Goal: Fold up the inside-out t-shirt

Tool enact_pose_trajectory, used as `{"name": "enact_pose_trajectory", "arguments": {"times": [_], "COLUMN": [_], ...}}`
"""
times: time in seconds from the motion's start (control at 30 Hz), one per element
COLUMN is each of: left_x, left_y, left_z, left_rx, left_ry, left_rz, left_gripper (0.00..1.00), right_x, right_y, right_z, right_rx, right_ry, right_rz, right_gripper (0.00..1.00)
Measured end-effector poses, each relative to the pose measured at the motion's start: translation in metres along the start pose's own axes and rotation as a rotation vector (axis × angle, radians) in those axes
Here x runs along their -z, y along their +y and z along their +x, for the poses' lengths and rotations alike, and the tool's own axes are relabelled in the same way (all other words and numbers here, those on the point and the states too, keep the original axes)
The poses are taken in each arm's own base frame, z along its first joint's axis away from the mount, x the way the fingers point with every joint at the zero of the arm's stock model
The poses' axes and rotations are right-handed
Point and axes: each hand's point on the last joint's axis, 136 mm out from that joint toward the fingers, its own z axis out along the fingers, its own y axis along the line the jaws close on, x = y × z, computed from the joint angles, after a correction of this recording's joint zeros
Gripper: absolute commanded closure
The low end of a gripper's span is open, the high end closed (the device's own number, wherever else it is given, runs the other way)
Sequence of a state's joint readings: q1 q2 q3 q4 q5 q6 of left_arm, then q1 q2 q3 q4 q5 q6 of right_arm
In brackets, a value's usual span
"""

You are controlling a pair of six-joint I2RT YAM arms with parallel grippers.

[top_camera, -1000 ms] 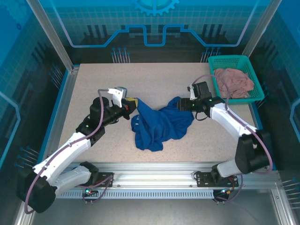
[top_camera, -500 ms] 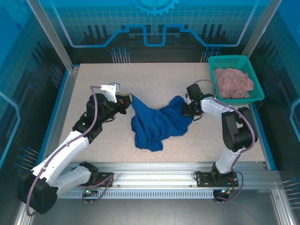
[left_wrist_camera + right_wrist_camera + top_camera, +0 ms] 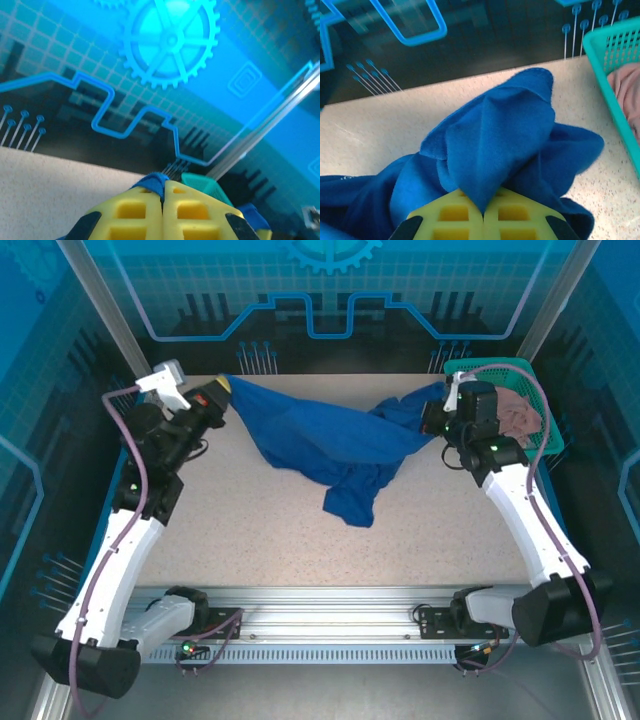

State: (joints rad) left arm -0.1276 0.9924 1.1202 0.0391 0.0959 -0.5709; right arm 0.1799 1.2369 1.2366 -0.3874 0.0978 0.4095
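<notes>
Left gripper (image 3: 162, 189): fingers pressed together, with a thin blue edge of the t-shirt (image 3: 151, 180) pinched at the tips. Right gripper (image 3: 482, 209): fingers together on a thin pinch of the same cloth (image 3: 495, 140).

Change over the last second: the right gripper was open beside the crumpled heap and is now clamped. Both arms have lifted and swung apart toward the far corners. The t-shirt (image 3: 320, 440) went from a lump mid-table to a span strung between the left gripper (image 3: 218, 395) and right gripper (image 3: 437, 412). Its lower part sags toward the table (image 3: 300, 540).

My read: this is the spread-out step. There's no fold yet, and it's still bunched on the right side.

View differences:
- Top view gives the whole span and the droop. It also shows the right gripper close to the basket (image 3: 500, 367) holding the pink cloth (image 3: 515, 410).
- Wrist views give grip detail: left has only a sliver, so there's a slip risk; right too has only a small pinch.
- Whether the sag touches the table, I can't tell.
</notes>
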Motion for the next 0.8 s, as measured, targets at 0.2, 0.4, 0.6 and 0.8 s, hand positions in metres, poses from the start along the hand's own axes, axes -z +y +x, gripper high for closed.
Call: {"name": "enact_pose_trajectory", "arguments": {"times": [0.2, 0.4, 0.6, 0.8], "left_x": [0.003, -0.001, 0.007, 0.021], "left_y": [0.002, 0.021, 0.051, 0.056], "left_z": [-0.011, 0.048, 0.122, 0.144], "left_rx": [0.007, 0.037, 0.096, 0.109], "left_ry": [-0.021, 0.131, 0.322, 0.366], "left_rz": [0.025, 0.083, 0.096, 0.108], "left_gripper": [1.0, 1.0, 1.0, 1.0], "right_x": [0.005, -0.01, -0.006, -0.064], "right_y": [-0.003, -0.043, -0.028, 0.033], "right_z": [0.032, 0.215, 0.254, 0.198], "right_rx": [-0.058, -0.132, 0.03, 0.216], "right_ry": [0.016, 0.348, 0.443, 0.406], "right_rz": [-0.008, 0.116, 0.108, 0.01], "right_gripper": [0.89, 0.58, 0.37, 0.29]}}
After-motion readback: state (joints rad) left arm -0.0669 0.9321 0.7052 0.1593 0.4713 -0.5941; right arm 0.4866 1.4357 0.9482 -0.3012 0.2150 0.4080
